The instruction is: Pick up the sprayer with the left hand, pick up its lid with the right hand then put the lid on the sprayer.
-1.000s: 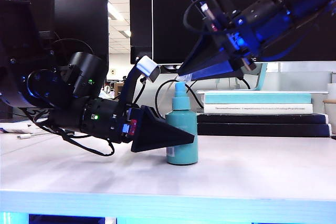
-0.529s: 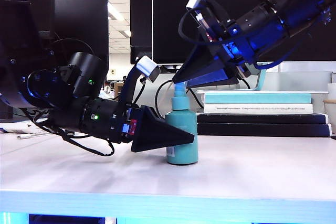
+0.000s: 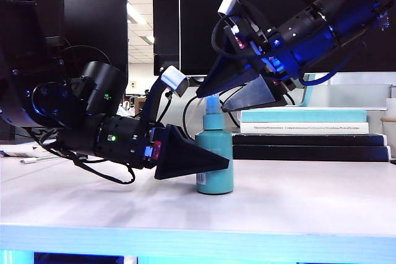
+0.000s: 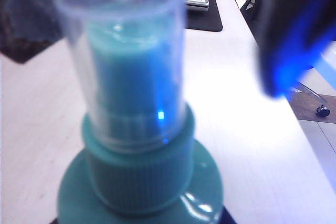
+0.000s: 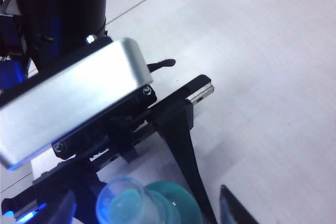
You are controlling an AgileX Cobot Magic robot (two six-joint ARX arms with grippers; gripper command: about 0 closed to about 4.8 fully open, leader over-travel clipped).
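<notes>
While the left gripper (image 3: 213, 164) hides part of the one sprayer (image 3: 215, 153) it pinches upright on the table (image 3: 297, 214), one clear lid (image 4: 123, 61) sits over the nozzle, right gripper (image 3: 210, 96) spread just above it, fingertips cut off in its wrist view.

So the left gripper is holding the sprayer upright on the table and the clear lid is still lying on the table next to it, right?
Not quite. The lid already sits over the nozzle of the sprayer, as the left wrist view shows. The left gripper does hold it upright on the table.
</notes>
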